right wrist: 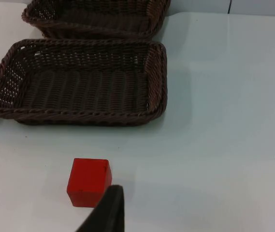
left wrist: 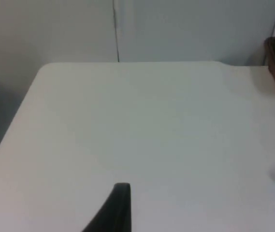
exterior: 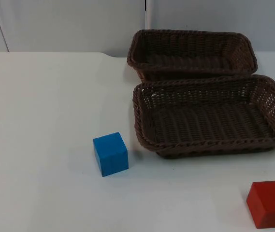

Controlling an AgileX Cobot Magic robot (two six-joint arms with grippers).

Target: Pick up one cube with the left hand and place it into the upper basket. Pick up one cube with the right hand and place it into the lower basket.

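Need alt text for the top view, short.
Two empty brown wicker baskets, upper basket behind lower basket, touching, on a white table. A blue cube sits left of the lower basket; a red cube lies near the front right corner.

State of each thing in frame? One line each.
blue cube: on the table, left of the lower basket, not held
red cube: on the table, in front of the lower basket, not held
upper basket: empty, upright
lower basket: empty, upright, against the upper basket
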